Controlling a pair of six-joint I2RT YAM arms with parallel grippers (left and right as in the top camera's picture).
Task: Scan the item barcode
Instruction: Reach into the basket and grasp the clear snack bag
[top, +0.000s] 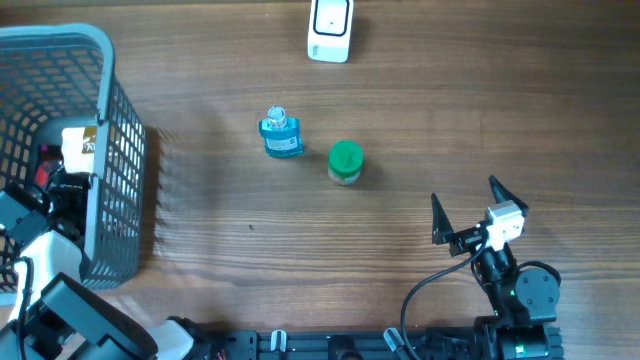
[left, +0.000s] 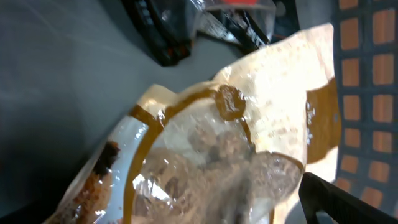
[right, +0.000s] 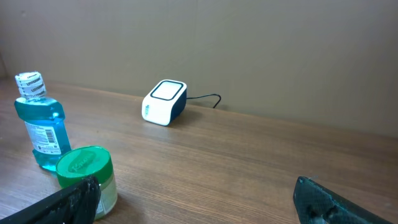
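Though plain — wooden table (top: 200, 250), beige wall (right: 280, 43)

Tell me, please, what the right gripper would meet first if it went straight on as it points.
The way looks free: the open right gripper aims over the table, passing right of the green-lidded jar. The white scanner sits slightly left of its line; depth is unclear.

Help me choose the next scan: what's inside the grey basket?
Inside the grey basket lies a tan-and-clear snack bag, with black items and a bit of red beyond it. Whatever sits under the bag is covered, and no barcode shows.
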